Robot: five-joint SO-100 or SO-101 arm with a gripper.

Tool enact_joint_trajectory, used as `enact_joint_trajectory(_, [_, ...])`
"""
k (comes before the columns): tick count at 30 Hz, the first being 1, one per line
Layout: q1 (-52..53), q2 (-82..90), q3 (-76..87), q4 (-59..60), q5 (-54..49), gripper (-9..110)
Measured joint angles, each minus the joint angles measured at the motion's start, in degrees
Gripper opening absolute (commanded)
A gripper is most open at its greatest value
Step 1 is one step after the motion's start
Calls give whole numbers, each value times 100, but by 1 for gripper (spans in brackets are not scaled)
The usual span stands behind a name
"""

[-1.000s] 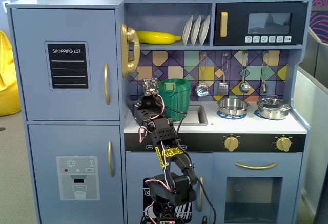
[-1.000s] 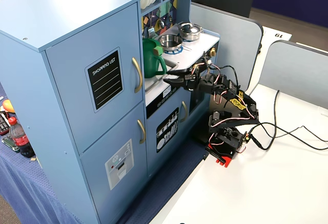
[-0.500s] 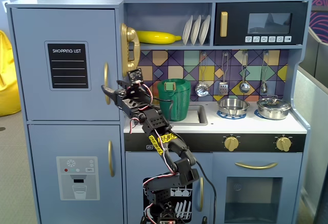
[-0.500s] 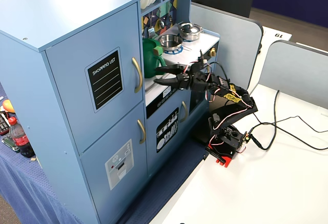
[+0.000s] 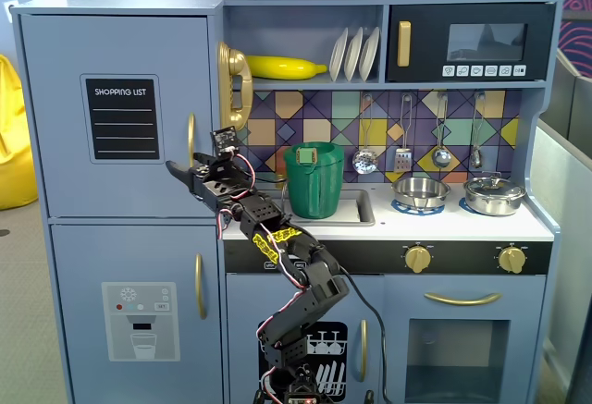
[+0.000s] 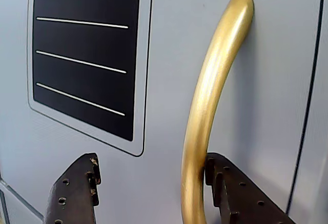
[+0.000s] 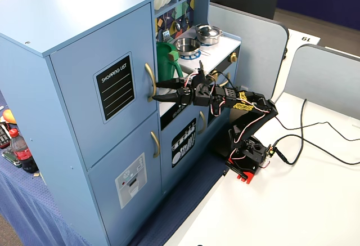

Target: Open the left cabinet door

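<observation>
Left cabinet door (image 5: 116, 108), the large blue-grey toy-kitchen panel with a black "SHOPPING LIST" chalkboard (image 5: 121, 118), fills the upper left of a fixed view and sits flush in its frame: not yet opened.

Jaws: parted, released, nothing clenched. In the wrist view the two dark perforated fingers (image 6: 74, 190) rise from the bottom edge, one at lower left, one at lower right. The curved gold bar handle (image 6: 212, 101) runs down between them, lying against the inner face of the right-hand finger; actual contact cannot be told. The left-hand finger stands well clear of the bar.

Gripper (image 5: 190, 171) in a fixed view sits at the right edge of the door, level with the lower end of the handle (image 5: 191, 139). In another fixed view the gripper (image 7: 160, 90) reaches toward the handle (image 7: 151, 81) from the right of frame, fingers straddling its lower part.

Arm: black jointed links run back from the wrist, lower centre of the first fixed view, to a base in front of the lower cabinets.

Progress, judged: approach and alignment look done; handle is bracketed. Left to do: close on the bar, then pull so the door swings out. No gap shows yet along the door's right edge in any view.
</observation>
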Motion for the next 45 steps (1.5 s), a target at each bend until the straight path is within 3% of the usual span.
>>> enact_joint_trajectory(16, [-1644, 686, 105, 26, -589, 15])
enact_joint_trajectory(23, [-1213, 2268, 439, 1213, -422, 15])
enact_joint_trajectory(30, [519, 3296, 571, 2540, 404, 14])
enact_joint_trajectory(36, [1063, 2575, 861, 1898, 501, 13])
enact_joint_trajectory(45, [35, 923, 861, 598, -70, 13])
